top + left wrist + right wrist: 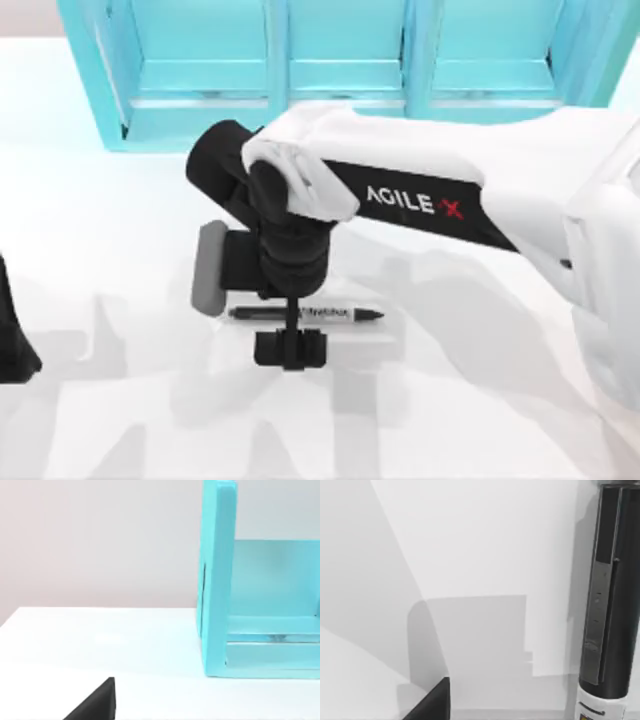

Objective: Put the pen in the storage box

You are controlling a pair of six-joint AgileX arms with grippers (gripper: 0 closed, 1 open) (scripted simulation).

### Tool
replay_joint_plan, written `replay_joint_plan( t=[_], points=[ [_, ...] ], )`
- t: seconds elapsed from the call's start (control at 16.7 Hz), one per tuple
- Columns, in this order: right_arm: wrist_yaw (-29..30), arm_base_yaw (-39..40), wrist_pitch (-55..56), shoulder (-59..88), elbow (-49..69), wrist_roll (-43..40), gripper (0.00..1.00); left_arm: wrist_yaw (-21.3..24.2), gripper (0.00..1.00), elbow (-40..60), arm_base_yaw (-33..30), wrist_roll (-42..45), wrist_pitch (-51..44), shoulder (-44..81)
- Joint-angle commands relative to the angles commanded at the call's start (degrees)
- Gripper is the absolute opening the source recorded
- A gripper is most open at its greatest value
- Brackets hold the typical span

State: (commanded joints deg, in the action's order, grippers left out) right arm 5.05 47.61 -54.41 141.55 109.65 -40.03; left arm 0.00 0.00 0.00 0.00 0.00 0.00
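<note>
**Right gripper down over the pen**

The right gripper [291, 322] straddles the black marker pen [345, 315], which lies flat on the white table [480, 400], well short of the turquoise storage box [340, 80]; whether its fingers grip is unclear. Left arm [12, 340] parked at the table's left edge

1. The white and black right arm [420, 190] carries the white lettering "AGILE" on its black side panel, followed by a red "X" mark; in the top view it reads left to right along the forearm.
2. The slim black marker pen [310, 314] has a white label band with dark print; the print is too small to read in the top view and in the right wrist view.
</note>
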Motion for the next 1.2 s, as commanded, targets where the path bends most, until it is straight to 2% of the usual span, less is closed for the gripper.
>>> replay_joint_plan(
  t=[0.3,0.36,0.78,0.84,1.2],
  points=[
    [0.0,0.0,0.0,0.0,0.0,0.0,0.02,0.0,1.0,0.0,0.0,0.0,0.0,0.0],
    [0.0,0.0,0.0,0.0,0.0,0.0,0.0,0.0,1.0,0.0,0.0,0.0,0.0,0.0],
    [0.0,0.0,0.0,0.0,0.0,0.0,0.0,0.0,1.0,0.0,0.0,0.0,0.0,0.0],
    [-2.53,0.67,-3.07,-4.13,-0.46,2.26,0.0,0.0,1.0,0.0,0.0,0.0,0.0,0.0],
    [-2.55,0.93,-11.6,-4.66,7.56,1.93,0.0,0.0,1.0,0.0,0.0,0.0,0.0,0.0]
  ],
)
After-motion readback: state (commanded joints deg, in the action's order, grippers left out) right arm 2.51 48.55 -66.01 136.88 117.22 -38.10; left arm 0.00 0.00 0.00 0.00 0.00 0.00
